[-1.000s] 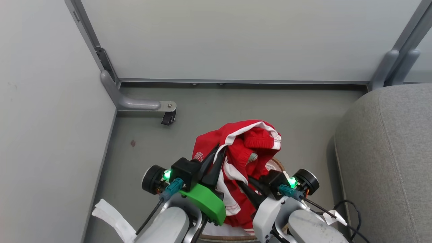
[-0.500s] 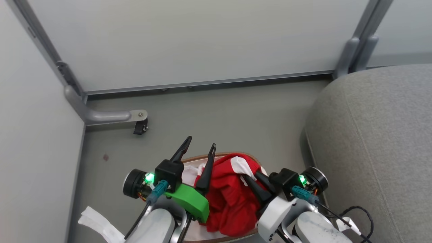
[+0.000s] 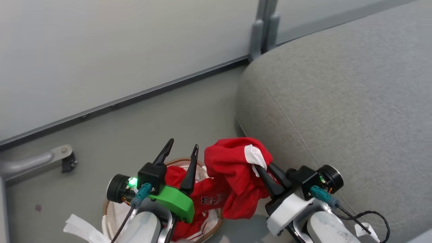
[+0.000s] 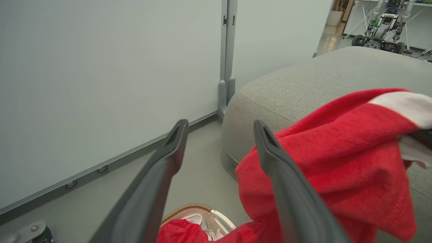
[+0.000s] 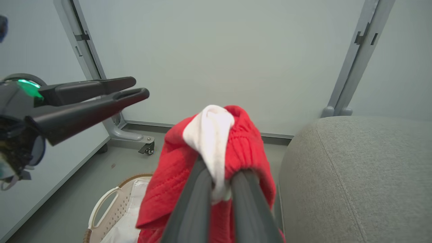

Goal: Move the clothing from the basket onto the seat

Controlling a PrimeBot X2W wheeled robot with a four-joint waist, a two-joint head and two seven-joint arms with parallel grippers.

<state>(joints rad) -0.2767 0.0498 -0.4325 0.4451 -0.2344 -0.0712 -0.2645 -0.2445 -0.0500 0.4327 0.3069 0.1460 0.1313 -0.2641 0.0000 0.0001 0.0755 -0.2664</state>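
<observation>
Grey seat (image 3: pixel 337 84) upper right; your right gripper (image 3: pixel 265 167) pinches red garment (image 3: pixel 229 162) trailing into basket (image 5: pixel 114 209); left gripper (image 3: pixel 183 143) wide, empty.

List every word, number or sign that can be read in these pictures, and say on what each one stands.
No text here can be read with certainty.
White print on the red clothing: seems to be lettering, but too small and blurred to read.
White tag on the black cable: no writing can be made out.
</observation>
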